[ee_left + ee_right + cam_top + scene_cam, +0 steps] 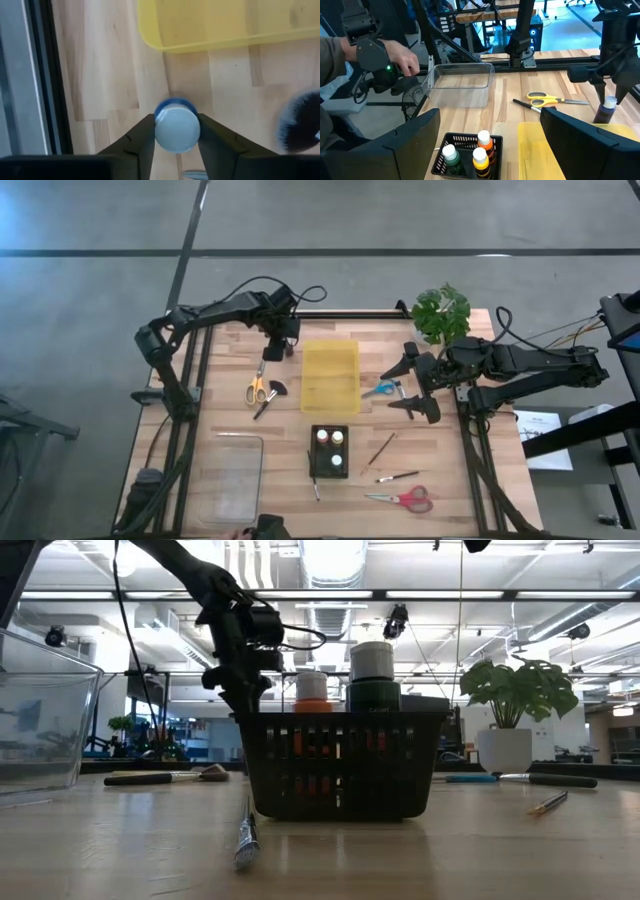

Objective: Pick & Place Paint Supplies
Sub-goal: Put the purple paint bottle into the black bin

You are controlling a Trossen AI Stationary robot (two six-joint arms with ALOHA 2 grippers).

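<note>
My left gripper [271, 352] is left of the middle of the table, beside the yellow tray [330, 375], shut on a small paint bottle [176, 129] with a white, blue-rimmed cap and a dark body [605, 112]. A black basket [329, 451] near the middle holds three bottles [479, 150] standing upright. A broad black-bristled brush [270, 396] lies next to yellow scissors [257, 388]. Thin brushes lie near the basket's left [315, 486] and right [381, 449] sides, with another [397, 477] farther right. My right gripper [402, 388] hangs open right of the tray. My left gripper pinches the bottle at its capped top [159, 131] between its two fingers [142, 137], one on each side. The fingers come from above, pointing down. The bottle stands upright below them; the tray's rim hides its base, so I cannot tell whether it is off the table.
A clear plastic box [231, 476] stands near the front left. Blue-handled scissors [381, 389] lie under my right gripper and red scissors [405, 499] at the front right. A potted plant [441, 312] stands at the far right. A person's hand [402, 57] is beyond the clear box.
</note>
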